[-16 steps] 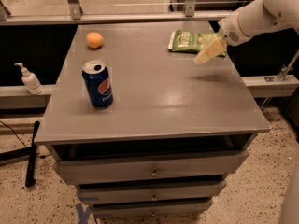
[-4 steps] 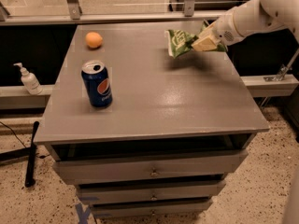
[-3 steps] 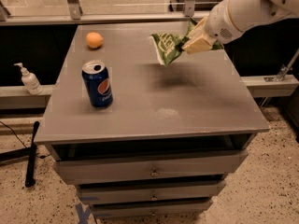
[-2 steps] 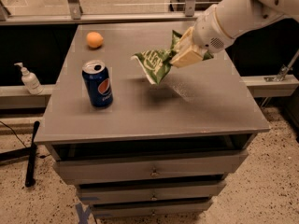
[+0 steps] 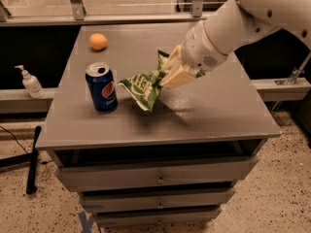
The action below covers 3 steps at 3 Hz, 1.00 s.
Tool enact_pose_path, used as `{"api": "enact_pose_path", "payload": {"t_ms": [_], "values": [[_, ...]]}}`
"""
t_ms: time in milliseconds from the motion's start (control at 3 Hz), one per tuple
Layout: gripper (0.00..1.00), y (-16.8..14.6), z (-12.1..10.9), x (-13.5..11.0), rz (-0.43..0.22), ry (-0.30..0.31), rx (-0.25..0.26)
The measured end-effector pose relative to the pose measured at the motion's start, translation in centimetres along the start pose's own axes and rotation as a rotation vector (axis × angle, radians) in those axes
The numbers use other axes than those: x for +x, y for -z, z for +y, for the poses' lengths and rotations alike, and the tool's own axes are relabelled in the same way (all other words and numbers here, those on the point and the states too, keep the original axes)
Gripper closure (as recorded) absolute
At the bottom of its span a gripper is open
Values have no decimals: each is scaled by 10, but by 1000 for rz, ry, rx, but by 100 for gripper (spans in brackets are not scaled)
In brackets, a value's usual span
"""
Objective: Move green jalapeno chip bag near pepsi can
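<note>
The green jalapeno chip bag (image 5: 144,85) hangs crumpled from my gripper (image 5: 171,74), which is shut on the bag's middle. The bag is held just above the grey tabletop (image 5: 204,110), its lower left corner close to the surface. The pepsi can (image 5: 101,87) stands upright at the table's front left, a short gap to the left of the bag. My white arm (image 5: 228,28) reaches in from the upper right.
A small orange fruit (image 5: 98,41) lies at the back left of the table. Drawers (image 5: 158,178) sit below the tabletop. A white pump bottle (image 5: 31,82) stands on a ledge to the left. A rail runs along the back.
My gripper took hold of the bag at the back right, lifted it, and carried it left and forward across the table to just beside the can.
</note>
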<state>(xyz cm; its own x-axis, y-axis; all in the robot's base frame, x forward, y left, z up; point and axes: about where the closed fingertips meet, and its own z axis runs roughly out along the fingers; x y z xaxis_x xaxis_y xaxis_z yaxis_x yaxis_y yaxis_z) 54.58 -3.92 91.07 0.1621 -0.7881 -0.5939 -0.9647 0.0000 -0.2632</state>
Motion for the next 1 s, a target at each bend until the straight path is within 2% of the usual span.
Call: {"api": "enact_pose_path", "payload": {"t_ms": [333, 667, 1000], "values": [[100, -9, 6, -8, -13, 7, 0], [100, -15, 2, -9, -15, -9, 28], [83, -21, -5, -9, -25, -41, 59]]}}
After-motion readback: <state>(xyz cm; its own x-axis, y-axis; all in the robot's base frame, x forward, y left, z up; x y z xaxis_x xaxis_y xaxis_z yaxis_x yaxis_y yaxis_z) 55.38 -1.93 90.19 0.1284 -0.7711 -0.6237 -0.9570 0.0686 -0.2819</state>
